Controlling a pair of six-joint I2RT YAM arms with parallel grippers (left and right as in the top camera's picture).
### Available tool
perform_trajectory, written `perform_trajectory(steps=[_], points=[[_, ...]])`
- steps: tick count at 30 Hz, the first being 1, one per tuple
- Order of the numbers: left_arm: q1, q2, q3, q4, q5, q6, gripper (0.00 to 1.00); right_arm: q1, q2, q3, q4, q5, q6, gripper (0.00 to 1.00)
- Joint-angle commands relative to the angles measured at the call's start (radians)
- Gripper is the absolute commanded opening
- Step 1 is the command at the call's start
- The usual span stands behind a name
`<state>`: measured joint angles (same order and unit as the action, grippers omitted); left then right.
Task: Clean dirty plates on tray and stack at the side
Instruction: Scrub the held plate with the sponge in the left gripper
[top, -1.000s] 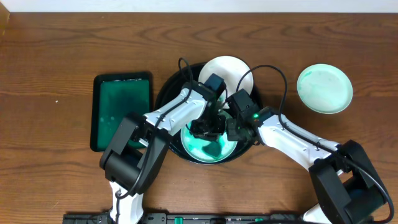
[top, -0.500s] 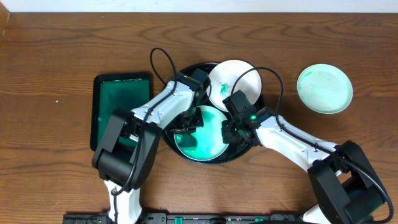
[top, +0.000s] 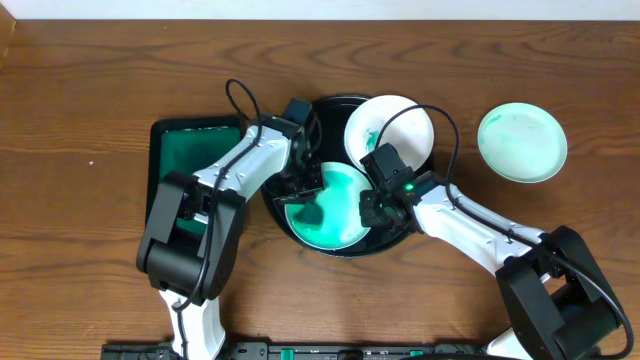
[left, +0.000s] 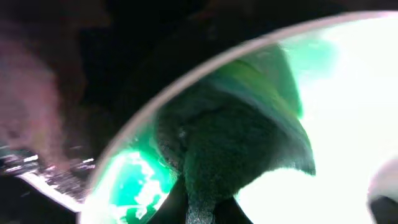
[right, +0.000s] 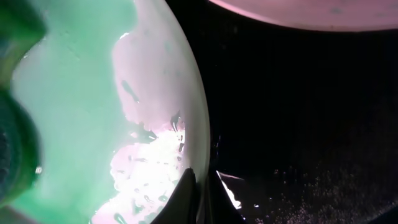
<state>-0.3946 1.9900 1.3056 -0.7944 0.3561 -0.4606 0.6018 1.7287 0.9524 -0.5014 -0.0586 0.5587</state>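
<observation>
Since a second ago, the left claw (top: 300, 192) had swept from the middle of the green plate (top: 338, 212) out to its 10 o'clock edge, and the smeared plate (top: 395, 125) had slid toward the tray's (top: 345, 253) 1 o'clock rim. The left claw was clamped on a dark green sponge (left: 230, 143), pressed flat on the wet plate. The right claw (top: 372, 207) pinched that plate's rim at 3 o'clock, steadying it at the tray's 6 o'clock side. A third plate (top: 522, 143) lay on the table well off at the tray's 3 o'clock. A green tray (top: 190, 170) sat at 9 o'clock.

This looked like mid-scrub on the second plate. Green film covered most of it, so the next move likely called for more wiping strokes before lifting it out to stack on the third plate.
</observation>
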Motion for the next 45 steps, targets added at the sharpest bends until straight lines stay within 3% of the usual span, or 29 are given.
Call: perform_trajectory(steps=[1, 13, 18, 28, 32, 40, 45], points=[[-0.036, 0.056, -0.003, 0.071, 0.197, 0.061, 0.07, 0.000, 0.008, 0.002, -0.007, 0.015, -0.014, 0.01], [-0.113, 0.056, -0.003, 0.097, 0.344, 0.060, 0.07, 0.000, 0.008, 0.002, -0.008, 0.001, -0.014, 0.01], [-0.130, 0.056, -0.003, 0.095, 0.335, 0.060, 0.07, 0.000, 0.008, 0.002, -0.007, 0.001, -0.014, 0.01], [-0.025, 0.056, -0.003, -0.101, -0.243, 0.025, 0.07, 0.000, 0.008, 0.002, -0.007, 0.000, -0.014, 0.01], [0.045, 0.055, -0.002, -0.120, -0.389, 0.014, 0.07, 0.000, 0.008, 0.002, -0.007, 0.001, -0.014, 0.01], [0.058, 0.055, 0.068, -0.072, -0.470, 0.089, 0.07, 0.000, 0.008, 0.002, -0.007, 0.001, -0.014, 0.01], [-0.002, 0.055, 0.105, 0.019, -0.388, 0.273, 0.07, 0.000, 0.008, 0.002, -0.011, 0.001, -0.014, 0.01]])
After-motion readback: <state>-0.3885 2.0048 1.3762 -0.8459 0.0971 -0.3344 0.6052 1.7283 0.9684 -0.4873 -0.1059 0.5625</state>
